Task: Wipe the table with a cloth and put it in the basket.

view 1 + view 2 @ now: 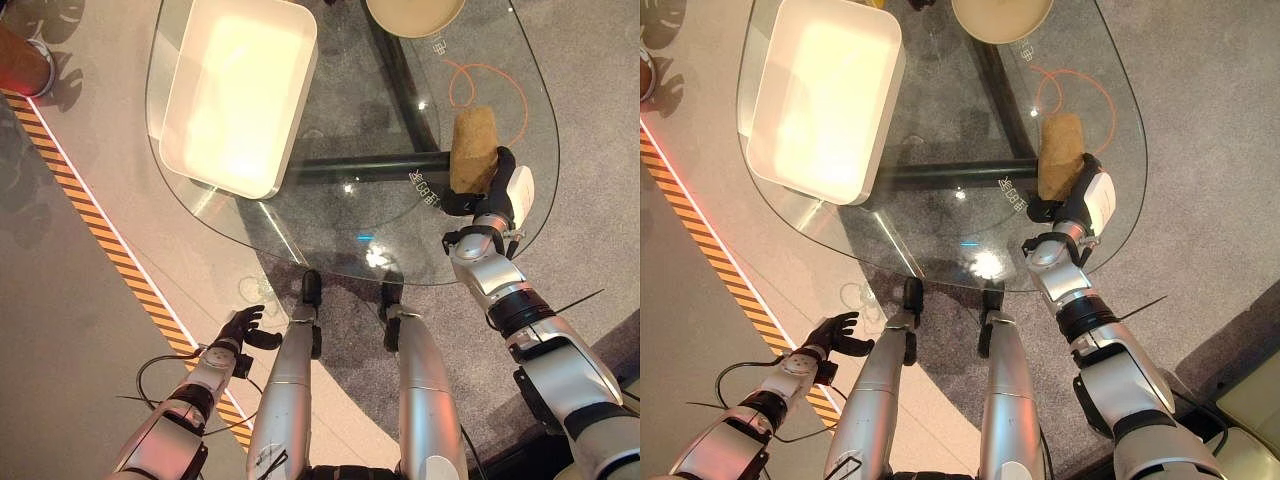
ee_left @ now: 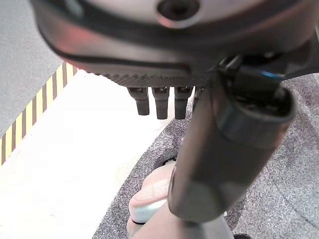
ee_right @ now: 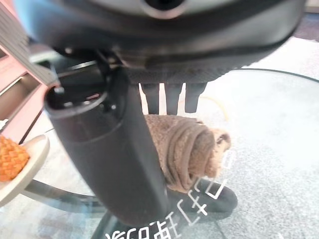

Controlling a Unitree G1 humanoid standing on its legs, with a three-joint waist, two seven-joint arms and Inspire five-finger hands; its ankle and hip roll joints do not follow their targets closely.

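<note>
Right hand [image 1: 497,192] sits on the glass desk [image 1: 340,240] near its right edge, with the brown rolled cloth [image 1: 473,148] lying between the black thumb on one side and the dark fingers [image 3: 172,97] on the other. The right wrist view shows the fingers reaching down past the far side of the roll while the thumb lies along its near side, but the hand is not yet closed around the cloth. The cloth lies on the glass, just beside an orange ring drawn there [image 1: 487,85]. Further along the desk, at its left end and well apart from the cloth, stands the white rectangular basket [image 1: 200,165]. A beige bowl [image 1: 415,15] shows at the far edge. The left hand [image 1: 240,328] hangs low off the desk over the floor near a yellow-and-black striped line [image 1: 95,230], fingers loosely spread and holding nothing.
</note>
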